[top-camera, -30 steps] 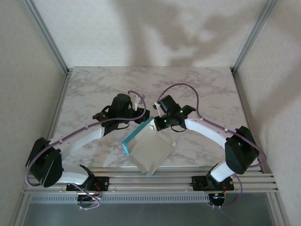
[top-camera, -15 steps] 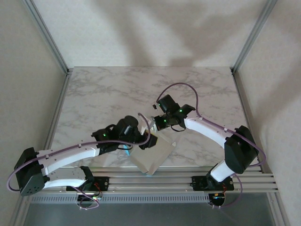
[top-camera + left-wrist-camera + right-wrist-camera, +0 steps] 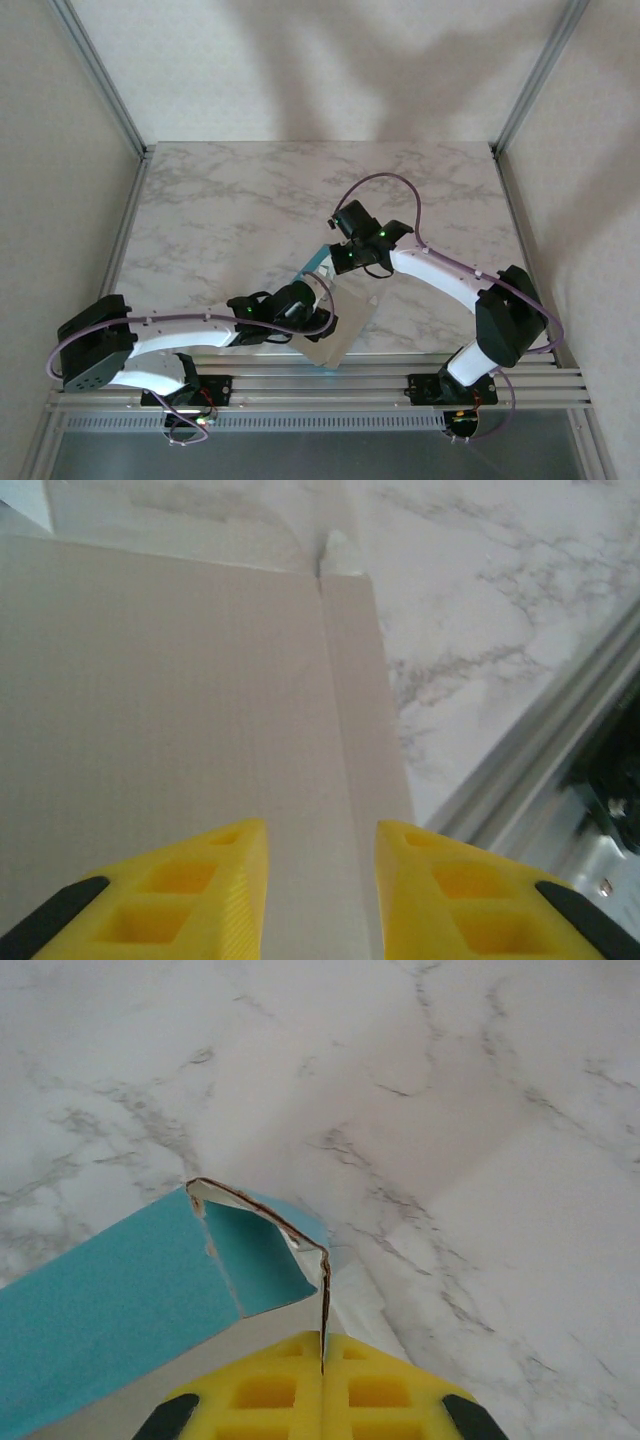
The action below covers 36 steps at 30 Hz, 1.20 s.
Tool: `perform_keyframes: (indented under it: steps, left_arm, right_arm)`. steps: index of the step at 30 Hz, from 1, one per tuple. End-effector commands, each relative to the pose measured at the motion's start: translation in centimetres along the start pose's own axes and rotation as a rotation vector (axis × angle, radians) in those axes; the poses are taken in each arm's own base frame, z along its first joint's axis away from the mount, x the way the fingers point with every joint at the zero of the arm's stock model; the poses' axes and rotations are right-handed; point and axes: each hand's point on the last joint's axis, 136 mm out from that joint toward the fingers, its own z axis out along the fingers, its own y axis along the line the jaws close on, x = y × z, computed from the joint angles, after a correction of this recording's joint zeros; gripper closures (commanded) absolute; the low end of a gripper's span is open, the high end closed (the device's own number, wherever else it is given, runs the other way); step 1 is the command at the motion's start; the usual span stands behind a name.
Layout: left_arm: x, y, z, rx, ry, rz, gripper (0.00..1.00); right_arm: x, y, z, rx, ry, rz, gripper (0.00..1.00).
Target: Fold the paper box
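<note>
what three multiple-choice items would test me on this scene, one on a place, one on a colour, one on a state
1. Where on the table does the paper box lie?
A. near the front edge, between the two arms
B. in the far left corner
C. in the far right corner

2. What colour is the box's outer face in the right wrist view?
A. red
B. turquoise-blue
C. black

3. How does the right claw stand?
A. wide open above the box
B. shut on a thin edge of the box
C. shut on nothing

Answers:
1. A: in the top view the box sits just ahead of the front rail, between the arms.
2. B: the folded flap there is turquoise-blue.
3. B: its yellow fingers meet, with the card edge pinched between them.
</note>
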Motion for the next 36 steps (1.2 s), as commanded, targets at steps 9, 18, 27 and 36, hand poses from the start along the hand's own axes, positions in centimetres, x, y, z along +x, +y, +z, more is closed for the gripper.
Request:
perform_keyframes:
  steps: [9,18,27,36]
  left_arm:
    - [-5.6,1.7,-0.7,-0.063,-0.183,0.017,0.66]
    - [-3.0,0.8,0.6,0.022,-0.086,0.002,0.66]
    - [1.0,1.0,3.1,-0.012,0.011,-0.025,0.67]
    - [2.5,2.9,4.4,-0.108,0.069,0.002,0.69]
  right_arm:
    - [-1.7,-3.0,-3.3,0.158,-0.159,0.109,1.00]
    - [-1.2,-2.3,-2.3,0.125,-0.124,0.086,1.00]
    - [-0.4,-2.2,-1.2,0.085,-0.056,0.064,1.00]
    - [0.7,-1.7,-1.2,0.047,-0.004,0.036,1.00]
